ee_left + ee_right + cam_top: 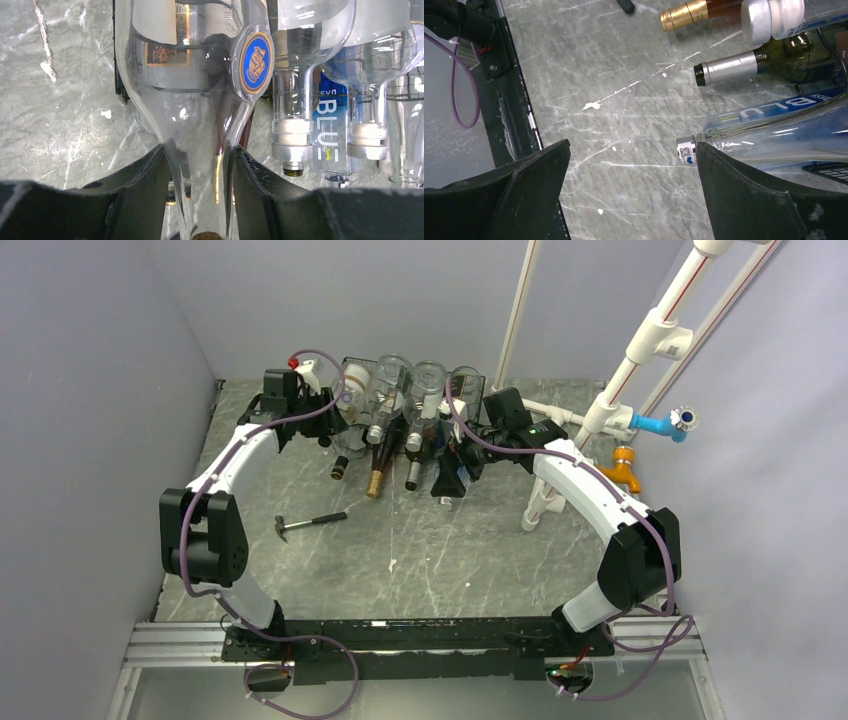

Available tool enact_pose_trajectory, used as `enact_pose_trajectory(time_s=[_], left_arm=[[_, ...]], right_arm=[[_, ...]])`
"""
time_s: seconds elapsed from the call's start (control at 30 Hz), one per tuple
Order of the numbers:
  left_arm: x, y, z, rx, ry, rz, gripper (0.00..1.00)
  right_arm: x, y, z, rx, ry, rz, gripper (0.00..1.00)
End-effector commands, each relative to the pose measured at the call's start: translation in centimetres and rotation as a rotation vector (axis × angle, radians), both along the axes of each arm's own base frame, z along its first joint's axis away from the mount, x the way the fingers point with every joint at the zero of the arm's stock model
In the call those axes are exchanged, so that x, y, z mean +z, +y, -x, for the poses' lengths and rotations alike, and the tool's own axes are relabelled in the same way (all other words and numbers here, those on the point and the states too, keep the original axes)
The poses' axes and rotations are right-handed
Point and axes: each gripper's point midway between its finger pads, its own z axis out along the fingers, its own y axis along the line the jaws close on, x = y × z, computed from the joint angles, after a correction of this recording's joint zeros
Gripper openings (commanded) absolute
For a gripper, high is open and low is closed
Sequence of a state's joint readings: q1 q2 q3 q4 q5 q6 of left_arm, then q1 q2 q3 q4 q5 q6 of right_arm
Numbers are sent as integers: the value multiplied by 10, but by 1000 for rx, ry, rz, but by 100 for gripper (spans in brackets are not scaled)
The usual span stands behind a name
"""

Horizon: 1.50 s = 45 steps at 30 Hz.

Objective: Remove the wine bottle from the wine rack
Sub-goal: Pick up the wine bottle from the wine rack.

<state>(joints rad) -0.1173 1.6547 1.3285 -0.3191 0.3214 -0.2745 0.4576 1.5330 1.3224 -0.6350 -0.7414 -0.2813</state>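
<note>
The black wire wine rack (350, 367) stands at the back middle of the table and holds several bottles lying with their necks toward the arms. My left gripper (328, 428) is at the rack's left end. In the left wrist view it (199, 150) is shut on the neck of a clear wine bottle (195, 75) that has a round blue ship emblem and a cork. The bottle's body still lies in the rack (118, 75). My right gripper (450, 480) is in front of the rack's right part. It (633, 150) is open and empty over the table.
A clear BLU bottle (774, 125) lies just beside my right finger. A silver-foiled dark bottle (734, 67) and a gold-capped bottle (684, 12) lie beyond it. A small hammer (310, 522) lies mid-table. White pipes (610, 400) with blue (665, 425) and orange (625, 468) valves stand at the right.
</note>
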Motion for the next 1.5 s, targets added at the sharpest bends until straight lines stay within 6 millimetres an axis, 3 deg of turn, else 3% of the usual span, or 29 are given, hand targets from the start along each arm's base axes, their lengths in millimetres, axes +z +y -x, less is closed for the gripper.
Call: enact_pose_trajectory(time_s=[0.0, 0.57, 1.13, 1.47], left_arm=[[87, 3, -19, -1, -312, 1, 0], [108, 9, 2, 25, -396, 9, 0], [80, 10, 24, 46, -381, 44, 0], [58, 7, 33, 24, -329, 51, 0]], right_arm=[[13, 1, 2, 19, -40, -29, 100], [14, 4, 4, 28, -36, -33, 100], [14, 14, 8, 52, -33, -29, 100], [34, 29, 5, 115, -104, -19, 100]])
